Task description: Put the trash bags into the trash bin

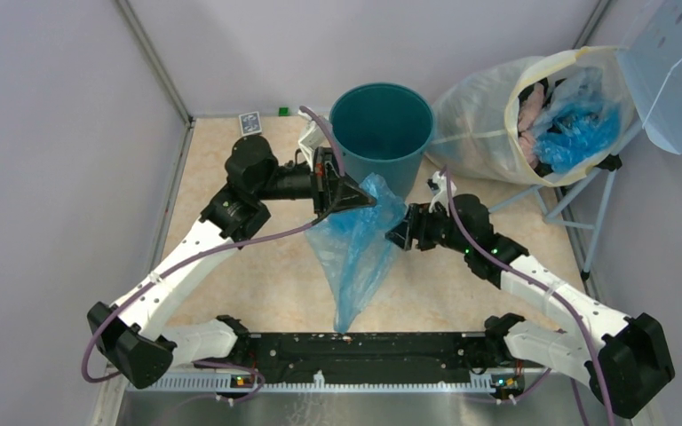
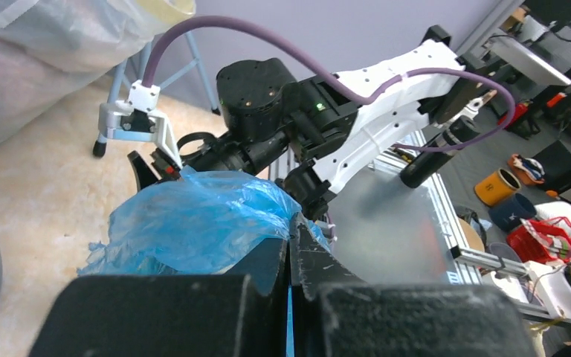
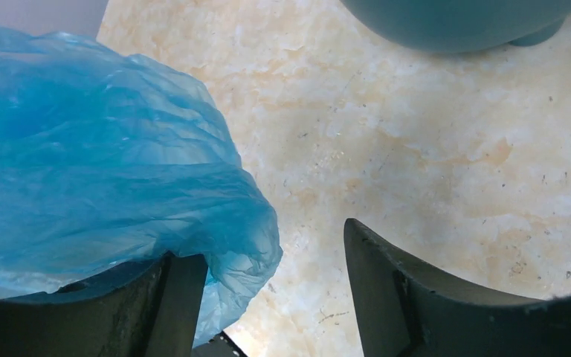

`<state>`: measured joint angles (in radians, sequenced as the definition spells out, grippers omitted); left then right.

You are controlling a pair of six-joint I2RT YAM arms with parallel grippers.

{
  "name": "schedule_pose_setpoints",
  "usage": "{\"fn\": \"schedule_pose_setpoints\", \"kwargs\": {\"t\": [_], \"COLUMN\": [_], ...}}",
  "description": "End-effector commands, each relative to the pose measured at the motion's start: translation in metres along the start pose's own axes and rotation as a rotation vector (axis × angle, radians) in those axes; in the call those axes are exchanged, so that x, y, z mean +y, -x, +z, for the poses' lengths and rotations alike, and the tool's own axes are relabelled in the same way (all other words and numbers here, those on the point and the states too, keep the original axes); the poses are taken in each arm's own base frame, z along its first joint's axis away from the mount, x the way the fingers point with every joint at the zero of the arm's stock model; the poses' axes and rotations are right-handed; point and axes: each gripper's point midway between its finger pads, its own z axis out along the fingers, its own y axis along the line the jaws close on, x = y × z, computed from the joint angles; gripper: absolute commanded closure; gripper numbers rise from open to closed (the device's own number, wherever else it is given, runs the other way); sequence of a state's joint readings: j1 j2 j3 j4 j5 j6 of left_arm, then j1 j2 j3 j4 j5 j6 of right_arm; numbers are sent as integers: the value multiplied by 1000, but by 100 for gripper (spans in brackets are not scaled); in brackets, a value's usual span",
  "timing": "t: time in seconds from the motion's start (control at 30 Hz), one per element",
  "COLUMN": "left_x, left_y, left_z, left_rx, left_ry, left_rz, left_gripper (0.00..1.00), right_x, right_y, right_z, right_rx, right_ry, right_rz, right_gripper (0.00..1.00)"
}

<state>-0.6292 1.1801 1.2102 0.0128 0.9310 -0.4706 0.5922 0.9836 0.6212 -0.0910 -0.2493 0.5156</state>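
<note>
The left tool clamps the blue trash bag; the right tool, fingers apart, sits at its three o'clock, the trash bin at twelve.

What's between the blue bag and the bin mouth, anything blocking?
Nothing visible. The left gripper is shut on the trash bag just in front of the trash bin, whose mouth is uncovered. The right gripper is open beside the bag, off the line to the bin.

No legible text, label, brand or number in any of my three views, small blue card at far left, its printed pattern too small for me to read.
</note>
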Motion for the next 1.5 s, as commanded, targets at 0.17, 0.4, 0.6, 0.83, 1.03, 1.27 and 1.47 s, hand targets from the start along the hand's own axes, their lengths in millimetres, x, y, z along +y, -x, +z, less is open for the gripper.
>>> {"fn": "schedule_pose_setpoints", "kwargs": {"t": [0.17, 0.4, 0.6, 0.83, 1.03, 1.27, 1.47], "left_x": [-43, -57, -59, 7, 92, 166, 173], "left_y": [22, 24, 31, -15, -88, -122, -133], "left_z": [-22, -27, -28, -32, -56, -117, -108], "left_rx": [-54, -72, -94, 90, 327, 401, 421], "left_ry": [-174, -228, -231, 99, 498, 1040, 1034], "left_rz": [14, 12, 22, -56, -186, -243, -323], "left_gripper": [100, 100, 100, 100, 100, 100, 100], "right_x": [27, 61, 46, -46, -89, -140, -125], "right_y": [41, 46, 45, 62, 67, 54, 40], "right_z": [-13, -12, -4, -53, -99, -159, -126], "right_rx": [-167, -149, -114, -189, -217, -192, -10], "right_ry": [79, 259, 157, -449, -771, -1277, -1082], "right_rz": [81, 91, 117, 73, -16, -43, -112], "right_gripper": [40, 16, 58, 100, 100, 100, 83]}}
